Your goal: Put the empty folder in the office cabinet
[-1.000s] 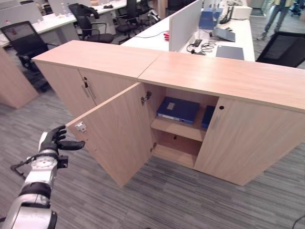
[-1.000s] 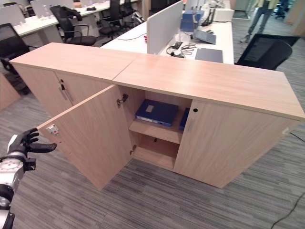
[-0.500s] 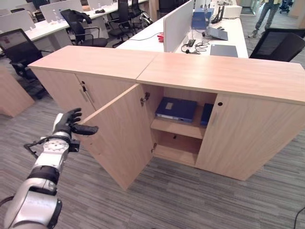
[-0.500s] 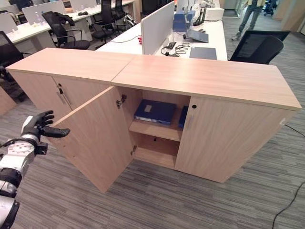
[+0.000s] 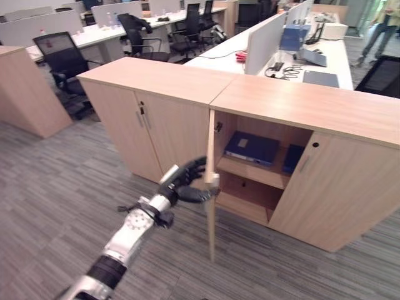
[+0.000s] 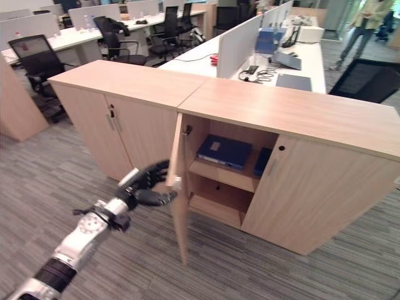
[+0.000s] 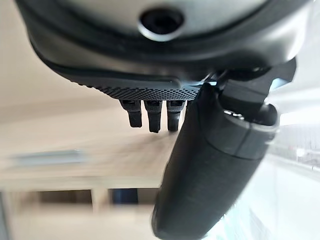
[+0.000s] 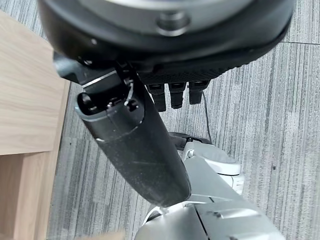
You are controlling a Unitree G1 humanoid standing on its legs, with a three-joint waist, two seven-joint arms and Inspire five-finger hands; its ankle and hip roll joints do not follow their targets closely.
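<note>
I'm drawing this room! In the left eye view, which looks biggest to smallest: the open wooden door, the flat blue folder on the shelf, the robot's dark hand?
1. Open wooden cabinet door, though seen edge-on.
2. and 3. Flat blue folder and dark left hand look alike; the hand is nearer, so unsure.

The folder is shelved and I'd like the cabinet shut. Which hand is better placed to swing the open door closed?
Left. The left hand is at the free edge of the open door, fingers straight against it. The right hand hangs over the carpet, away from the door, so it would likely need a longer reach.
</note>
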